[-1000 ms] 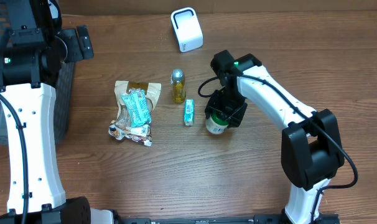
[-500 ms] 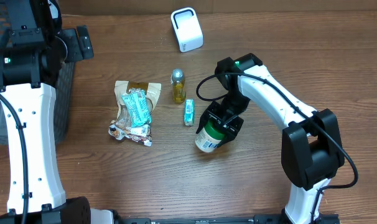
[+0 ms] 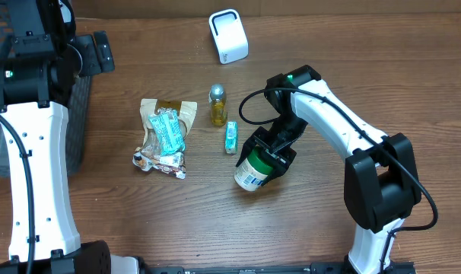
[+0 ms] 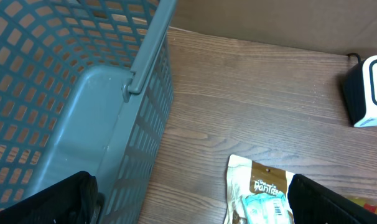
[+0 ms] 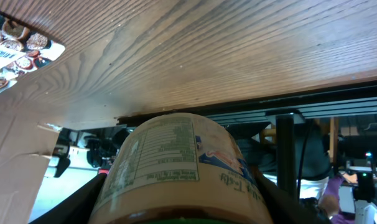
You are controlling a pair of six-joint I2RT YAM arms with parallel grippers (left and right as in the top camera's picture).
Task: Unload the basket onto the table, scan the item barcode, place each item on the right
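- Far left: blue plastic basket (image 4: 64, 93), rigid lattice wall.
- Left gripper (image 4: 191, 208) beside it, fingers wide apart, holds nothing.
- Crinkly snack pouch (image 3: 166, 131) lies flat on wood-grain table (image 3: 139, 221).
- Small yellowish bottle (image 3: 217, 106), metallic cap; thin teal packet (image 3: 230, 137) just beside.
- White boxy scanner (image 3: 229, 36) at far edge.
- Round jar (image 3: 248, 175), paper label, green lid, tilted, clamped in right gripper (image 3: 270, 151). Long axis slants, base toward near-left.
- Scanner up-table from jar, well apart; right arm nearer.

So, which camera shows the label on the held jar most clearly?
The right wrist view: the jar fills the lower frame, with its printed label close up. The overhead view shows it small and tilted in the right tool. The left wrist view misses it.
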